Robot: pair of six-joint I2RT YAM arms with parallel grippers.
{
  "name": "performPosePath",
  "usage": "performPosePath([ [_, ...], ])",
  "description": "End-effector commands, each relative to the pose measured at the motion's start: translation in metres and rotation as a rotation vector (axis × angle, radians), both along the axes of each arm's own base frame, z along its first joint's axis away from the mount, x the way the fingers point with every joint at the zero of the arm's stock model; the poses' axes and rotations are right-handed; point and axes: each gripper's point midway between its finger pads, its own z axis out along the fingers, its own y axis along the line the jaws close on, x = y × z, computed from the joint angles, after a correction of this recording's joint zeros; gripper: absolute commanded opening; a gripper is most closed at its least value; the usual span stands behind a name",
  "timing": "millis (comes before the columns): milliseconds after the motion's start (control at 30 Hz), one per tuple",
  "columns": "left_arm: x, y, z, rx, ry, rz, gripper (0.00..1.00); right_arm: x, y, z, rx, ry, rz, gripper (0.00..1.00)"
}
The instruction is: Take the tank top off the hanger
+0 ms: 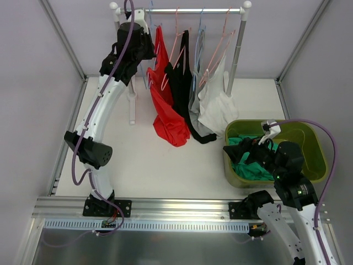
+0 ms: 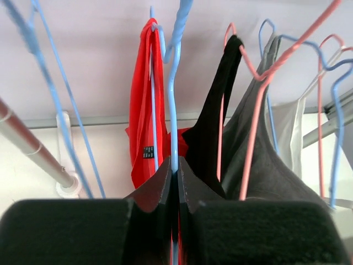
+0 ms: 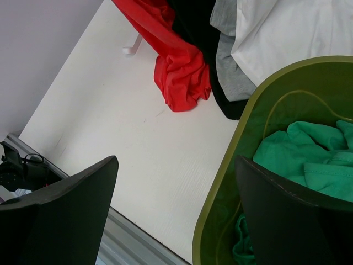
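- Your left gripper [image 2: 175, 167] is up at the rail [image 1: 193, 10] of the clothes rack, which stands along the far edge of the worktop [image 1: 165, 165]. Its fingers are pressed together, pinching the thin wire of a blue hanger [image 2: 174, 99]. The wire runs straight up out of the pinch.
- The red tank top [image 1: 165, 105] is the leftmost garment on the rail.
  - It is bright red, with narrow straps gathered high against blue wire just left of the pinch. You cannot tell for certain that this wire is part of the pinched hanger.
  - A small black label shows partway down in the left wrist view.
  - The body drops in one long fold, and the hem bunches in a crumpled heap low by the worktop, toward the middle.
- To its right, touching in turn, hang a black top [image 1: 179, 83], a grey top [image 1: 197, 94] and a white top [image 1: 218, 105]. Pink hangers [image 1: 212, 61] show among them.
- Your right gripper [image 3: 176, 165] has its fingers spread wide and holds nothing. It hovers at the left rim of the olive bin [image 1: 319, 144] near the worktop's near right corner. A green garment [image 3: 309, 160] lies crumpled inside the bin.
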Motion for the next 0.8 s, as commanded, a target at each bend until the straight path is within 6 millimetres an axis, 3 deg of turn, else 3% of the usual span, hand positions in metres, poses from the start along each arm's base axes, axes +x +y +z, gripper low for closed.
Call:
performPosePath([
  [0, -0.037, 0.017, 0.085, -0.089, -0.188, 0.039, 0.0, 0.001, 0.004, 0.01, 0.005, -0.042, 0.027, 0.91],
  [200, -0.065, 0.016, 0.103, -0.124, -0.217, 0.006, 0.0, 0.0, 0.005, 0.015, 0.009, -0.052, 0.037, 0.92],
  [400, -0.103, 0.017, 0.088, -0.165, -0.167, -0.031, 0.0, -0.005, 0.007, 0.023, 0.025, -0.073, 0.054, 0.92],
  [533, -0.15, 0.019, 0.076, -0.149, -0.158, -0.052, 0.0, -0.006, 0.011, 0.028, 0.035, -0.084, 0.081, 0.93],
  [767, -0.223, 0.05, 0.069, -0.162, -0.203, -0.076, 0.0, -0.006, 0.028, 0.04, 0.083, -0.103, 0.172, 0.93],
])
